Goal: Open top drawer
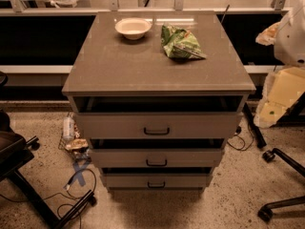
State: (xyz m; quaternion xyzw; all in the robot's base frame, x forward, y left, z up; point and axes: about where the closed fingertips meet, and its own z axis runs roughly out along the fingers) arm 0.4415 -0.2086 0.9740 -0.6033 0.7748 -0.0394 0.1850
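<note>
One bowl (133, 27), one bag (180, 43) on countertop (143, 68) above top drawer (114, 126); claw (282, 97) perhaps right.

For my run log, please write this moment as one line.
top drawer: pulled partly out | gripper: right edge of view, apart from drawer | cabinet top: bowl, green bag

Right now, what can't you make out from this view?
Camera view:
Inside of the top drawer: dark, shadowed under the cabinet top.
Hand, at the right edge: partly cut off by the frame.
Print on the green bag: too small.
</note>
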